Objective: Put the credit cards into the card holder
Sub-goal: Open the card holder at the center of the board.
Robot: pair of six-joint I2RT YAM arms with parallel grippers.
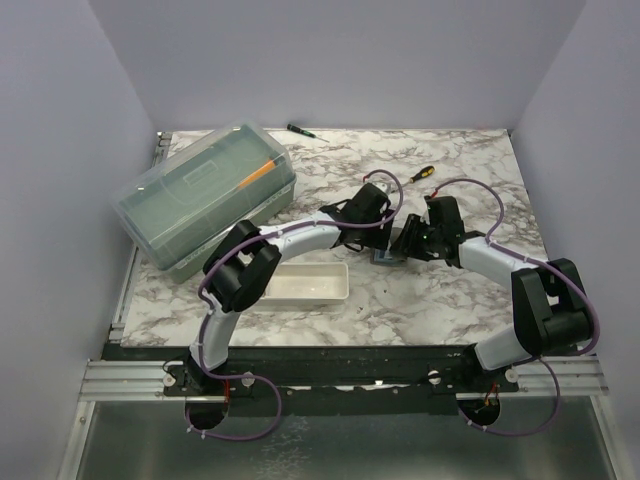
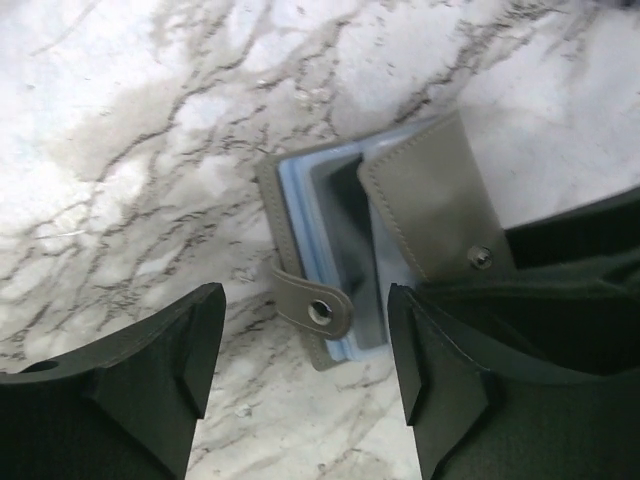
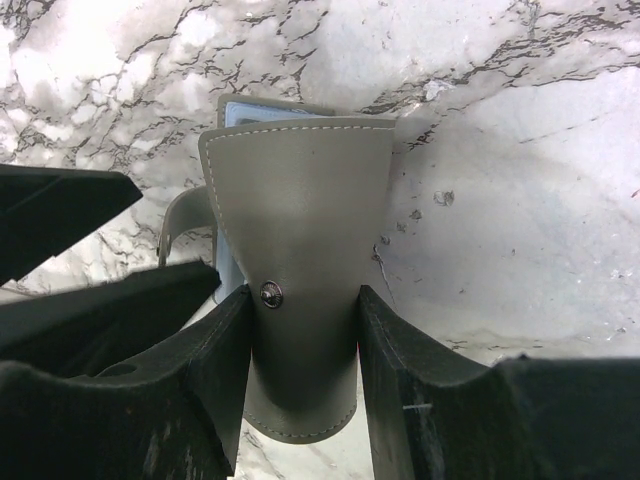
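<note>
My right pincer (image 3: 303, 365) clamps the snap flap of the small grey stitched card holder (image 3: 300, 200), my left pincer (image 2: 300, 345) spread apart over it.

A desk (image 1: 400, 300) with a white marble-patterned top, veined in grey and black, stands inside a three-sided enclosure of plain, pale lavender-grey panels: a back wall (image 1: 330, 60), a left wall (image 1: 50, 200) and a right wall (image 1: 600, 150) rise from its far and side edges. Along the near edge runs a black strip (image 1: 340, 355) and, in front of it, silvery aluminium rails (image 1: 130, 378), below which lies a dull grey metallic sheet (image 1: 330, 450). The light is soft and even, casting only faint shadows on the marble surface.
</note>
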